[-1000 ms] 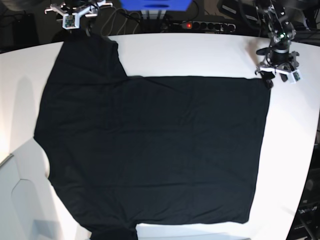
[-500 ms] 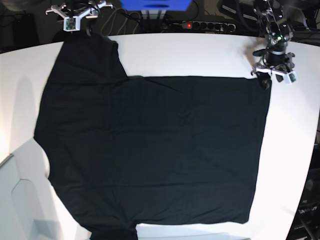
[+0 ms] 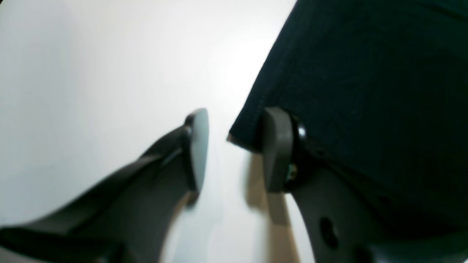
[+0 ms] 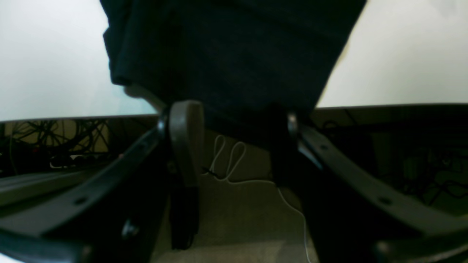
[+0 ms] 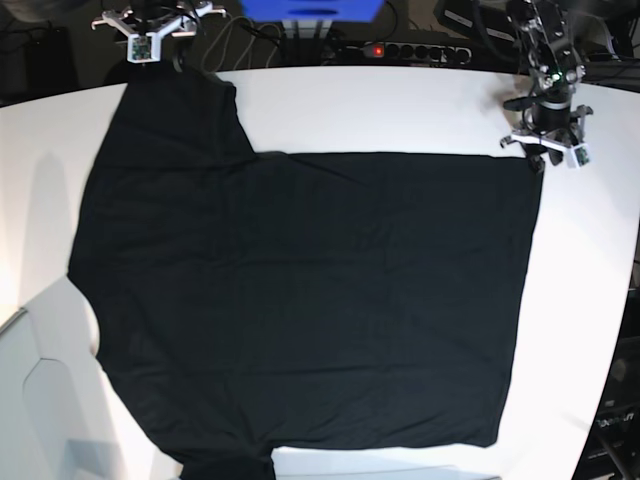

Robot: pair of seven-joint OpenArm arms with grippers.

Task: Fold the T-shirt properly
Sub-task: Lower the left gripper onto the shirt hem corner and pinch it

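T-shirt (image 5: 300, 300) flat on white table (image 5: 400, 105). Left gripper (image 3: 234, 146) parted, straddling hem corner. Right gripper (image 4: 234, 142) parted at sleeve edge.

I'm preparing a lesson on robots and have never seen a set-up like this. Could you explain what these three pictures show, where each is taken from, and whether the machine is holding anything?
This is a robot with two arms, each ending in a two-fingered gripper. One picture looks down from above on a white table with a black T-shirt spread flat, plain side up. The other two come from cameras mounted on the wrists, looking along the fingers.

The left gripper is at a corner of the shirt's hem. Its wrist view shows one finger against the cloth edge, the other on bare table, with a gap between: nothing is gripped yet.

The right gripper is at a sleeve that reaches the table's far edge. Its jaws stand open around the sleeve end, not closed on it.
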